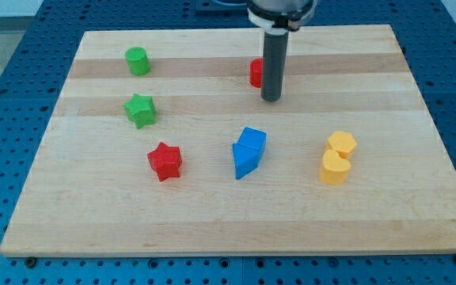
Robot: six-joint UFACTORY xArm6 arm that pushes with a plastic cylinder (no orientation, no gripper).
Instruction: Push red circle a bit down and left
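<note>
- My tip (271,99): lower end of a plain dark rod, resting on the tabletop (212,229) near the view's top, a little right of centre. No grasping part fitted, so nothing to clench or release and nothing held.
- Red circle (255,73): just beside my tip, up and to the view's left of it. Right edge hidden behind the rod, so cannot tell whether touching or a hair apart.
- Deciding relation: my tip sits on the circle's lower-right side, whereas a shove down and left probably calls for contact on its upper-right side. Likely needs a short detour round the right of the block toward the view's top before pushing.
- Look of the red circle: short, round, bright red, standing flat; only its left part visible. No long axis to mind, being round.
- Blue blocks (249,152): below my tip and slightly left, apparently two angular pieces touching; exact shapes unclear.
- Yellow blocks (341,144) and (335,168): below and to the right, pressed together.
- Red star (165,161): farther down and left, roughly along the push direction but well apart from the circle.
- Green star (140,110): far left, slightly below tip level.
- Green cylinder (138,61): far left, slightly above.
</note>
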